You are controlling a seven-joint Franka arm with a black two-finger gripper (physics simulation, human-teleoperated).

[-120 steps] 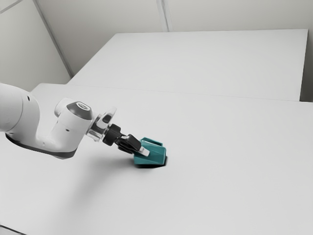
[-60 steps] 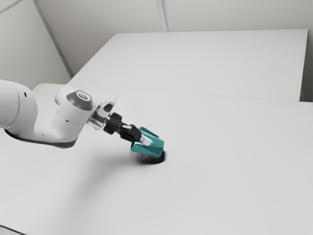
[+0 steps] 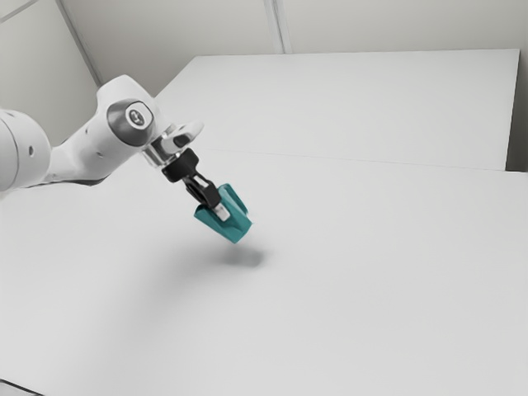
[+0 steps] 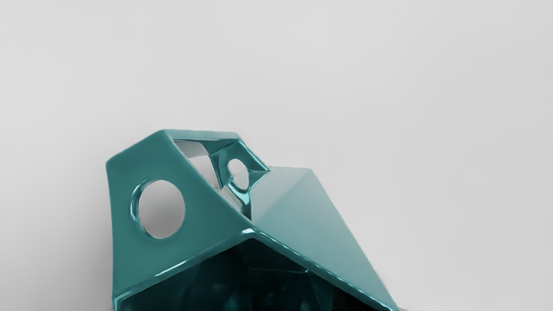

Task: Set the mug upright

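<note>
My pincer is clamped on the teal mug, which hangs tilted above the white table, base slanting down to the exterior view's right. Released at this lean, it could land on a base edge and topple. The arm reaches in from that view's left, hand angled downward.

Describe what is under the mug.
A soft shadow lies on the white table below the raised mug, with a gap between. Its body covers a patch of table in the exterior view; that cannot be seen.
</note>
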